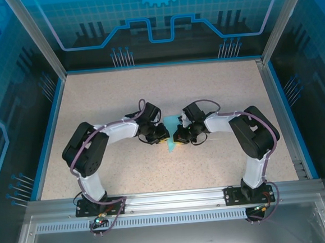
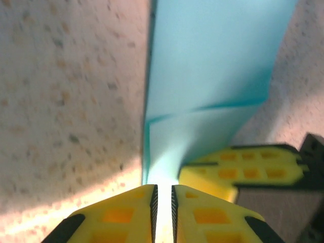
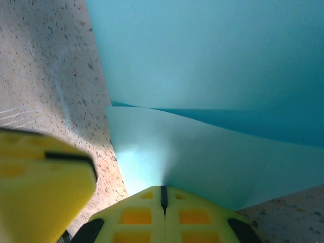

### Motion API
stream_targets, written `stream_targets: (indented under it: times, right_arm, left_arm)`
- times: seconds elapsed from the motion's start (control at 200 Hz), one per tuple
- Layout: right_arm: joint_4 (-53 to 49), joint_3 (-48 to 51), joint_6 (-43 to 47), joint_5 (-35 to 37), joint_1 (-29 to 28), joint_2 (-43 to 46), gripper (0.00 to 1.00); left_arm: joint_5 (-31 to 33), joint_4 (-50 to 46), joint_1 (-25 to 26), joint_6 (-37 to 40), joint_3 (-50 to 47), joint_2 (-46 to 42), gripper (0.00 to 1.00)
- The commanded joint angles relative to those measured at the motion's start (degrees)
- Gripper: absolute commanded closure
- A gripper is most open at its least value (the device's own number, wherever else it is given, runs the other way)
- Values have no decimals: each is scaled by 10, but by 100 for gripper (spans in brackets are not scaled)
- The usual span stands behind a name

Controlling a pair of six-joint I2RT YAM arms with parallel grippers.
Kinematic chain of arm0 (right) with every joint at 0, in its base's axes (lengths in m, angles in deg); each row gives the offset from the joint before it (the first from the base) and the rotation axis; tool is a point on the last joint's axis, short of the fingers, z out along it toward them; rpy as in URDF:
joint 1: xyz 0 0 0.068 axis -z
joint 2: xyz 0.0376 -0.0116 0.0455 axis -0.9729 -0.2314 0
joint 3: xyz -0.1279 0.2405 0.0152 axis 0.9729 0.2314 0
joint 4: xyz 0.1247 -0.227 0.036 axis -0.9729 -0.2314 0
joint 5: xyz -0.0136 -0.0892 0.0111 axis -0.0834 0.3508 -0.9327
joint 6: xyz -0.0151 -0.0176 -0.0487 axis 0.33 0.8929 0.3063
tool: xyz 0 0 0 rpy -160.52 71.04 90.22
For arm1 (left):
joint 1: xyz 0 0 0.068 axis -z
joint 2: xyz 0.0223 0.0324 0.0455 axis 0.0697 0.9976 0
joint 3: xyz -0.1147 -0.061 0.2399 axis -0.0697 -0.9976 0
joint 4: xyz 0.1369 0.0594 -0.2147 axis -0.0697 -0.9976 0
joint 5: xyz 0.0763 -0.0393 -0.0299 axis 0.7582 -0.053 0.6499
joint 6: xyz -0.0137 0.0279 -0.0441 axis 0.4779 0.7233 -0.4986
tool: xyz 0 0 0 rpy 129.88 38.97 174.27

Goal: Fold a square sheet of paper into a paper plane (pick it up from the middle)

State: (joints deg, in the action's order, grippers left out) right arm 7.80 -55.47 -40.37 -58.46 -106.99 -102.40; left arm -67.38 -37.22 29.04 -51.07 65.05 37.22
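Noted right claw [image 3: 163,188] pressed fully closed, sheet [image 3: 202,55] pinched at its tips. Found left claw [image 2: 163,188] with only a slit between jaws and the sheet's edge running into it; could not tell whether gripped or let go. Saw sheet creased across, at centre of table [image 1: 149,94], left claw at its 9 o'clock, right at 3. Judged best to hold the right pinch firm and work the left slowly along the crease, without tugging.
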Motion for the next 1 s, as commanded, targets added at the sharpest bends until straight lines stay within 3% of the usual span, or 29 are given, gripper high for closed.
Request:
stream_targets:
  times: [0.0, 0.345, 0.695, 0.995]
  right_arm:
    - [-11, 15, -27, 30, 11, 6, 96]
    - [-4, 19, -44, 25, 13, 7, 96]
    - [-6, 22, -39, 22, 14, 7, 96]
    - [-14, 18, -17, 17, 18, 19, 96]
  left_arm:
    - [-31, 39, 16, -38, -48, -34, 82]
    - [-62, 121, 46, -82, -86, -13, 96]
    - [-7, 52, 47, -55, -72, 5, 100]
    - [-2, 60, 47, -48, -77, -11, 100]
